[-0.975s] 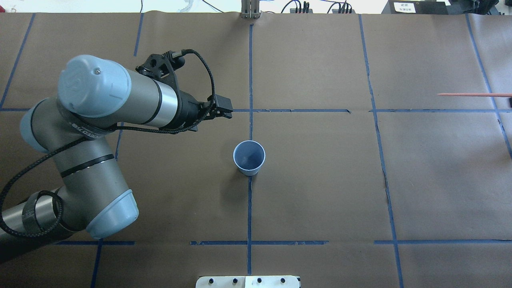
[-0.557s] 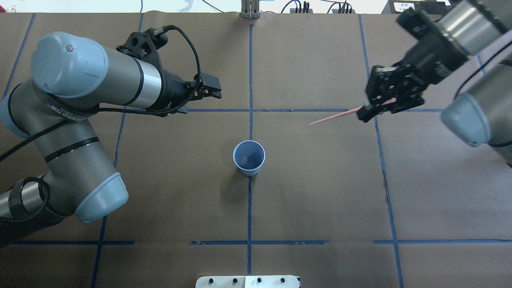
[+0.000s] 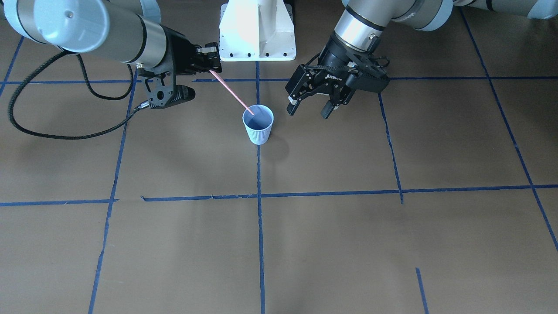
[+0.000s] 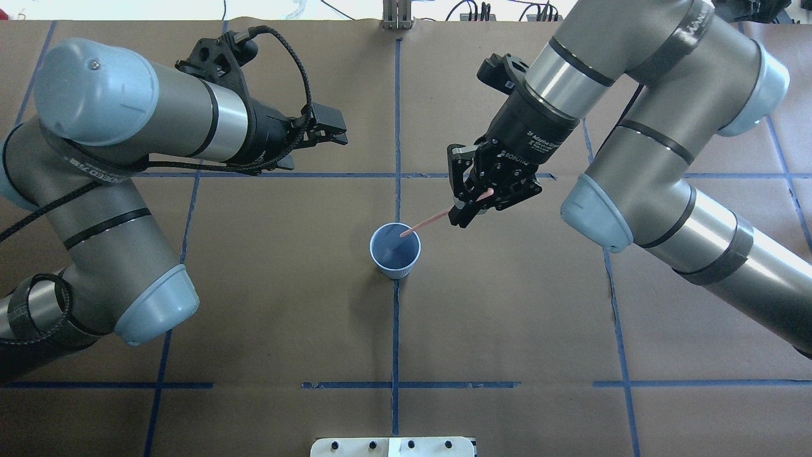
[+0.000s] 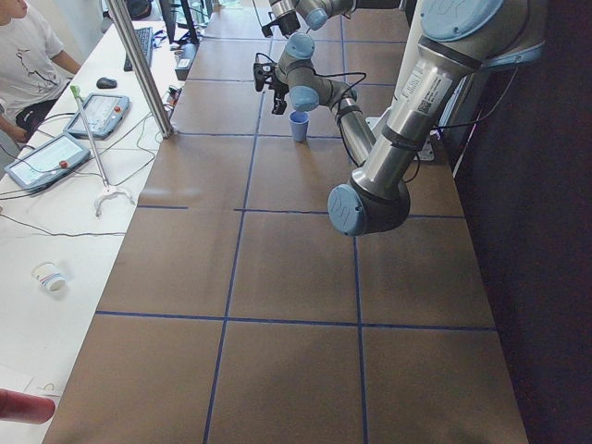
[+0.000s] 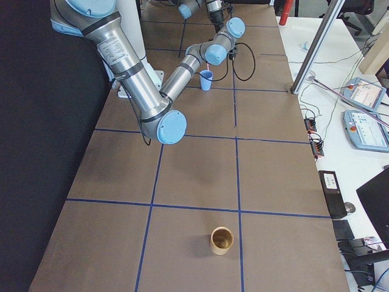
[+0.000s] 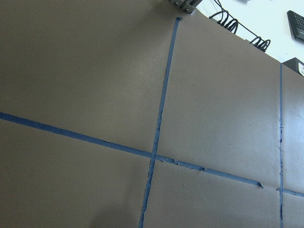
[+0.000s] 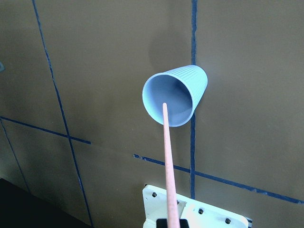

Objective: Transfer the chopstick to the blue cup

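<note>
Now, brown paper covers the table (image 4: 507, 317), gridded with blue tape lines (image 4: 394, 330), and the blue cup (image 4: 394, 251) stands upright on the centre line. Right gripper (image 4: 474, 204) is clenched on the chopstick (image 4: 431, 221), the stick slanting down with its tip at the cup's mouth. Left gripper (image 3: 309, 110) hangs released, fingers spread and empty, near the cup. Toward the table's far right end sits a tan cup (image 6: 222, 240). White benches alongside carry tablets (image 5: 44, 159) and cables, with a seated person (image 5: 23, 55).
</note>
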